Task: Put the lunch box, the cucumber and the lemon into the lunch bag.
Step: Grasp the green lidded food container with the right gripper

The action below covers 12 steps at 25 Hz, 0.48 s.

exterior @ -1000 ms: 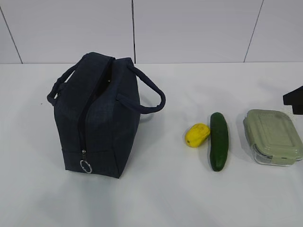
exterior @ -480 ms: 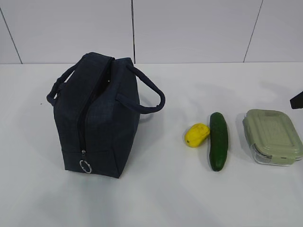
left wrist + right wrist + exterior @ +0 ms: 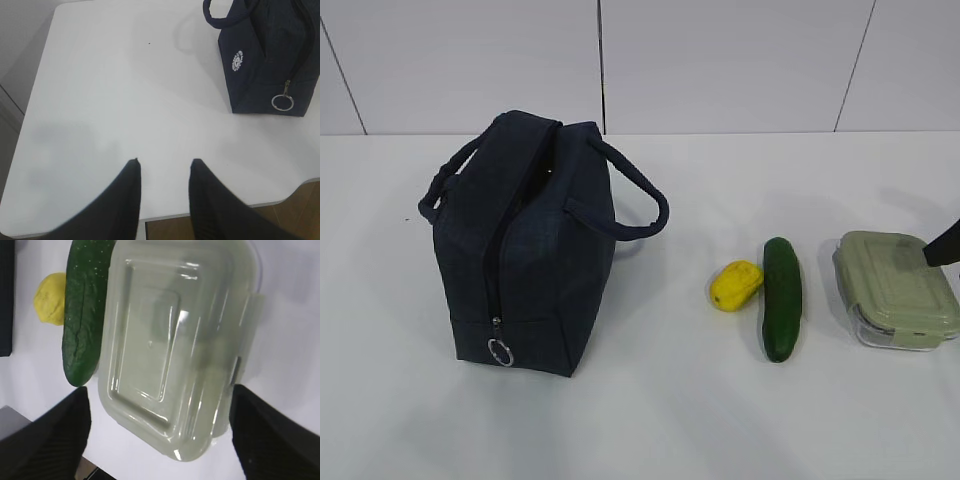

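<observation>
Looked like lab or test room, not home. Plain white counter (image 3: pixel 650 420) filled view, bare and uniform. Behind it stood wall (image 3: pixel 720 60) of large pale panels with thin dark seams, no decoration. Wood-look floor (image 3: pixel 280 220) showed past counter edge in left wrist view. Household props sat spaced out in staged fashion: bag (image 3: pixel 525 250), lemon (image 3: pixel 735 285), cucumber (image 3: pixel 782 298), lunch box (image 3: pixel 895 290). Dark gripper (image 3: pixel 162 200) hung over counter edge.
</observation>
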Each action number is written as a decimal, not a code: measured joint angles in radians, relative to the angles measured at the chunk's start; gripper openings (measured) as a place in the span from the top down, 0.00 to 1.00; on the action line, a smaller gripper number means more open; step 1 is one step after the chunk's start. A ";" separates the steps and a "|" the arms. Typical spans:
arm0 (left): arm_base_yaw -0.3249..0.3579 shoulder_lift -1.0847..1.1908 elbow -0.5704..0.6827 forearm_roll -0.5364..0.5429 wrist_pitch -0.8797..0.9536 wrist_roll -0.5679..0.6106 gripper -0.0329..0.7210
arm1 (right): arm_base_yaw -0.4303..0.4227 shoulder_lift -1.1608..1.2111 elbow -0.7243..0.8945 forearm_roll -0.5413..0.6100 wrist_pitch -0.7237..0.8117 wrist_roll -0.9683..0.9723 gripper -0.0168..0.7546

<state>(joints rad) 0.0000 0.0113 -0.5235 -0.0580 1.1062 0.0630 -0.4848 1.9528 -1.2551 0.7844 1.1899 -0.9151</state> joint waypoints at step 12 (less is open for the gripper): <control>0.000 0.000 0.000 0.000 0.000 0.000 0.65 | 0.000 0.080 -0.058 -0.014 0.000 -0.012 0.14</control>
<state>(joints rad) 0.0000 0.0113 -0.5235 -0.0580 1.1062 0.0630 -0.4848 2.0333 -1.3134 0.7700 1.1899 -0.9266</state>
